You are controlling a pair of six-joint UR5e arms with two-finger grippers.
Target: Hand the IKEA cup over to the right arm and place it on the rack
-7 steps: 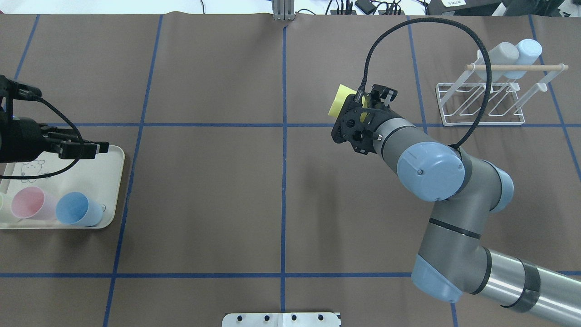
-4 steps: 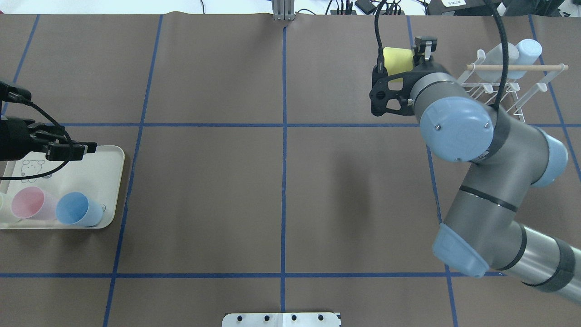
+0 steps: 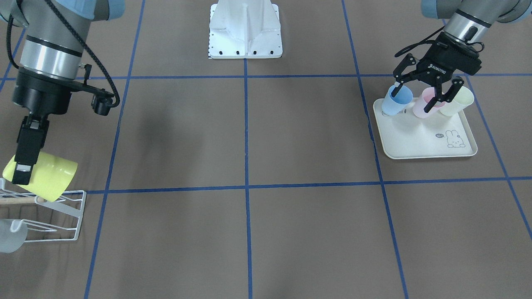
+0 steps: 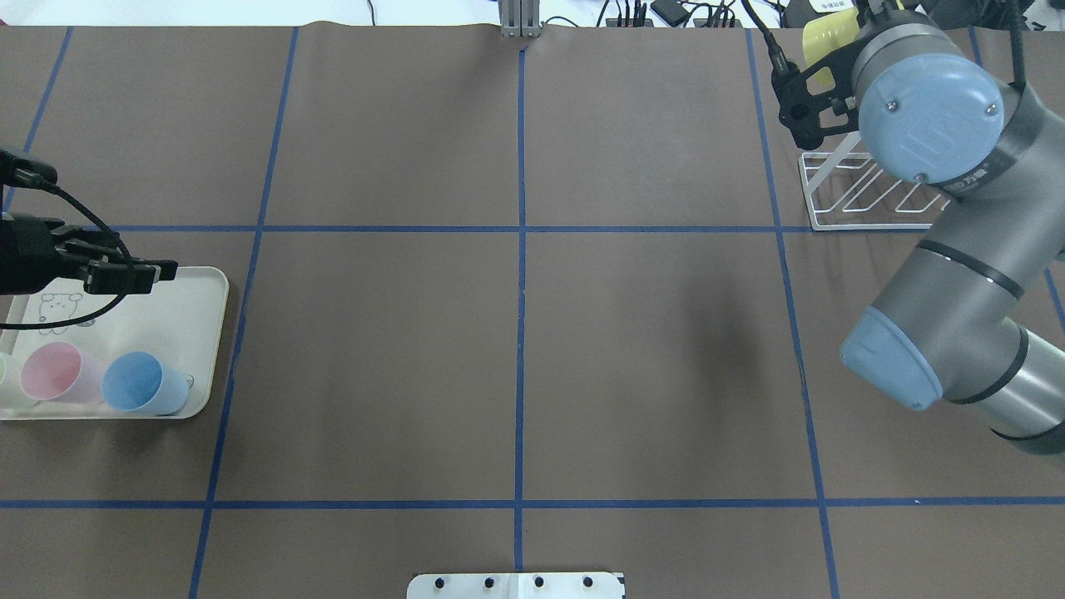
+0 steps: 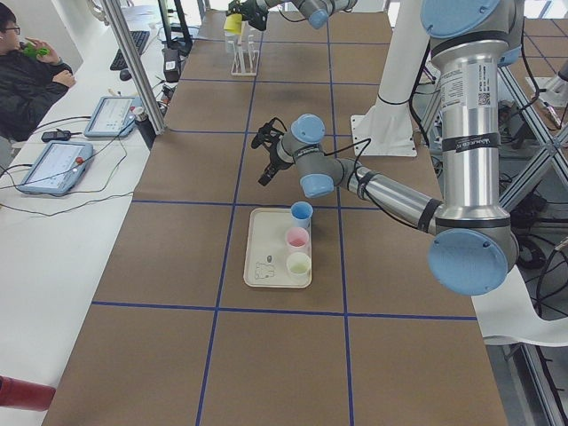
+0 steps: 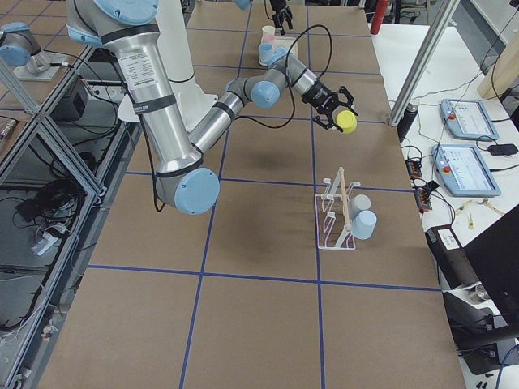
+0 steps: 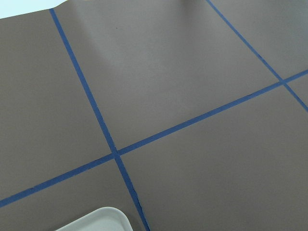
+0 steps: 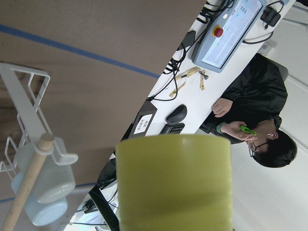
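The IKEA cup (image 3: pixel 48 174), yellow-green, lies on its side in the air with my right gripper (image 3: pixel 24 176) shut on it. The same cup (image 4: pixel 824 40) shows near the table's far edge, and it (image 8: pixel 175 185) fills the lower right wrist view. The cup (image 6: pixel 347 121) hangs above and apart from the white wire rack (image 6: pixel 334 217), by that rack's (image 3: pixel 62 216) inner end. The rack (image 4: pixel 857 200) is partly hidden under the right arm (image 4: pixel 928 116). My left gripper (image 3: pixel 424 93) stands open well above the table, beside the cups on the cream tray (image 3: pixel 424 147).
The rack carries a grey cup (image 6: pixel 361 203) and a light-blue cup (image 6: pixel 364 224) under its wooden dowel (image 8: pixel 26 187). Blue (image 4: pixel 141 383) and pink (image 4: pixel 54 372) cups lie on the tray (image 4: pixel 187 308). A seated person (image 5: pixel 27 75) and control tablets (image 5: pixel 58 164) are beside the table.
The right arm has swung the yellow-green cup from mid-table out to the far right, above the rack. The left gripper has drawn back slightly to the left.
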